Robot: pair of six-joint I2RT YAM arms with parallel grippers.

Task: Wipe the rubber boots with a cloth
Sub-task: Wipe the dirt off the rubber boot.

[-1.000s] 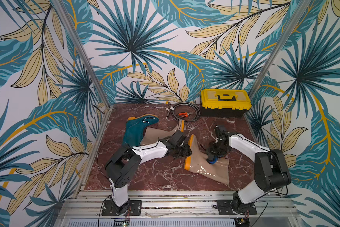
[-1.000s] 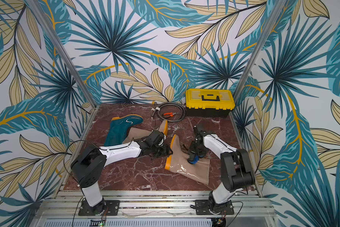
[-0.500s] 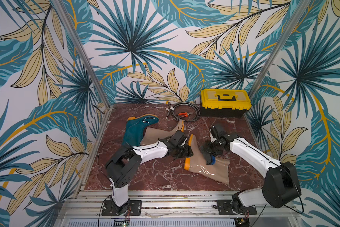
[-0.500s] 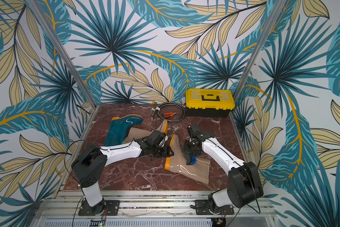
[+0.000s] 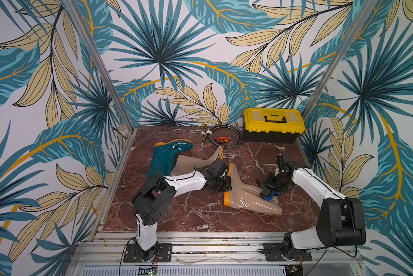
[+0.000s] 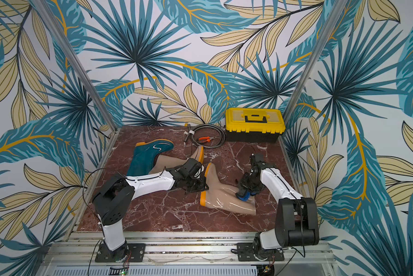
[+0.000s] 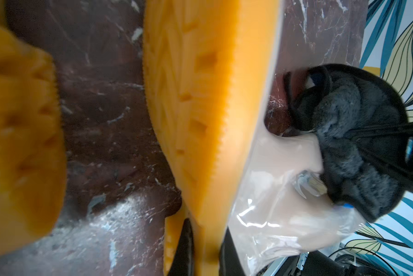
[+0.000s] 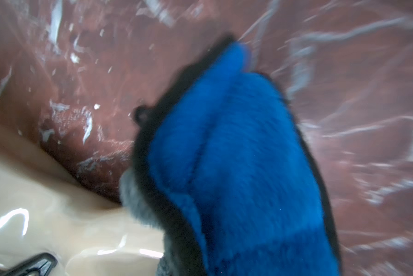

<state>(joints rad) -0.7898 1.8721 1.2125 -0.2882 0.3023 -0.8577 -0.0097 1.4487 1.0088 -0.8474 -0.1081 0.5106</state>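
Now the near tan boot (image 5: 246, 196) lies on its side in the middle of the worktop (image 5: 195, 215). Our left end effector (image 5: 218, 184) is clamped on the rim of its orange sole (image 7: 195, 95), with one finger on each side in the left wrist view. Our right end effector (image 5: 271, 188) is closed on the blue cloth (image 8: 243, 167), and the bunched cloth is pressed against the upper shaft of the boot.

To wipe well, we think the left grip must stay firm, because glossy rubber can slide easily on polished marble. We should stroke along the shaft toward its opening, with light pressure and overlapping passes, since only a small part of the cloth touches.

For room, the near side of the worktop is bare, so the shaft end has free space. The second tan boot (image 5: 191, 161) is just beside our left end effector, and the teal boot (image 5: 163, 157) lies partly over that one. On the right, the worktop edge and the wall are near our right arm, so wide swings there look risky. The yellow toolbox (image 5: 273, 124) and the coiled cable (image 5: 236, 135) are side by side at the back.
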